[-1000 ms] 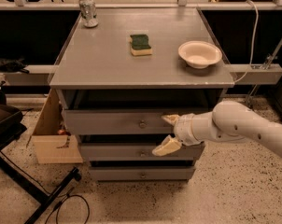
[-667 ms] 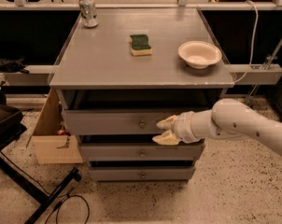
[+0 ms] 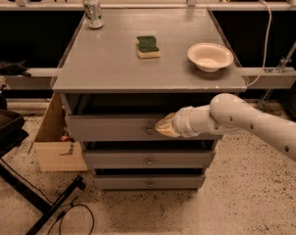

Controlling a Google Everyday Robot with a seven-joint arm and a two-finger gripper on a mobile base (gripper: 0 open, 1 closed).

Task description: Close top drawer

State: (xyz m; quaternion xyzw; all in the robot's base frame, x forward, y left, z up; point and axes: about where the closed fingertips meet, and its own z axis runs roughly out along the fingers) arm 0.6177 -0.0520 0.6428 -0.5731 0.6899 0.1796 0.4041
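The top drawer is the uppermost of three grey drawers in a grey cabinet. It stands slightly out from the cabinet, with a dark gap above its front panel. Its small round knob is at the centre of the panel. My gripper reaches in from the right on a white arm. Its tan fingers are drawn together into a wedge, and their tip rests against the drawer front just right of the knob. It holds nothing.
The cabinet top carries a can, a green-and-yellow sponge and a white bowl. The two lower drawers sit below. A cardboard box stands at the left, with a black stand and a cable on the floor.
My gripper has moved left from the drawer's right side to the front panel beside the knob. Its fingers have come together from a spread pose.
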